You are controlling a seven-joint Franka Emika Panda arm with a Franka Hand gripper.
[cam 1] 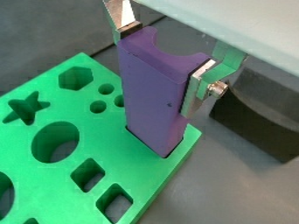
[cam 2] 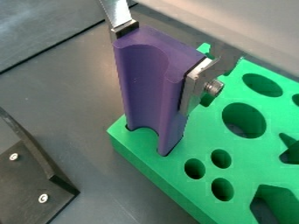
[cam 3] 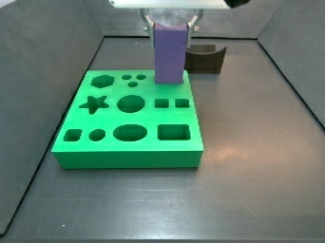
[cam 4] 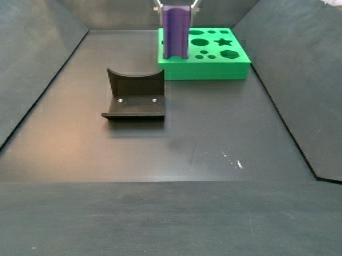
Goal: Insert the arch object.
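The arch object (cam 1: 156, 101) is a tall purple block with a curved notch in its upper end. It stands upright with its lower end in a hole at a corner of the green board (cam 1: 52, 171). It also shows in the other wrist view (cam 2: 152, 87) and in both side views (cam 3: 170, 52) (cam 4: 175, 28). My gripper (cam 1: 163, 52) is shut on the arch object's upper part, one silver finger (cam 1: 201, 77) on each narrow side. The gripper also shows from the side (cam 3: 172, 21).
The green board (cam 3: 127, 123) has several cut-out holes: star, hexagon, circles, squares. The dark fixture (cam 4: 134, 96) stands on the floor apart from the board, and shows behind it in a side view (cam 3: 207, 59). Dark walls enclose the floor.
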